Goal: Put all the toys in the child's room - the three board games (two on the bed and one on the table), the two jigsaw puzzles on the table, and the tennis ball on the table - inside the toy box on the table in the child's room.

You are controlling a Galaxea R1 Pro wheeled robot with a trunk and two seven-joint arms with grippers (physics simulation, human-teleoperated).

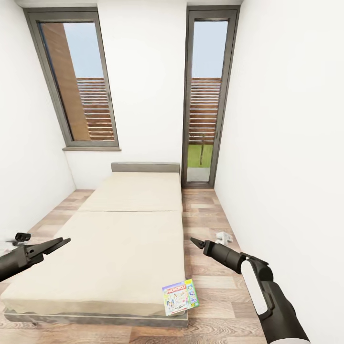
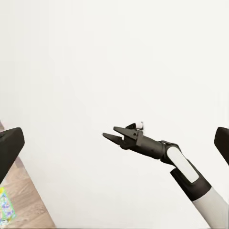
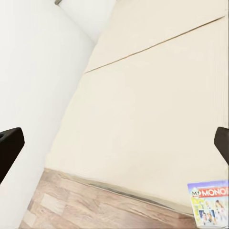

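Left gripper (image 1: 64, 241): it is hanging in the air over the left side of the bed, near the foot end, with nothing between its fingers. The two dark fingers are standing apart, so it is looking open.

Right gripper (image 1: 193, 241): it is hanging over the wood floor just beside the right side of the bed and is carrying nothing. In the left wrist view (image 2: 109, 133) its two fingers are standing a little apart at the tips, so it is looking released.

Right arm (image 1: 267, 296): a dark forearm with a white panel is reaching up from the lower right corner of the head view.

Board game (image 1: 180, 296): the flat box with the green edge and the word "Monopoly" is lying face up at the right corner of the foot end of the bed, a little tilted, and one side is sticking out over the bed edge. It is well apart from both grippers. The right wrist camera is catching it too (image 3: 210, 202).

Bed (image 1: 119, 248): it is low and long, is wearing a plain beige cover with one seam across the middle, and is showing a grey frame and a grey headboard (image 1: 145, 167) at the far wall.

Floor (image 1: 210, 306): wood planks are running along the right side and in front of the foot end.

Windows: one tall grey-framed window (image 1: 76, 81) is standing over the head of the bed, and a narrower one (image 1: 205, 95) is standing at its right, reaching down to the floor.

Small white object (image 1: 223, 236): it is mounted on the right gripper; it is the wrist camera.
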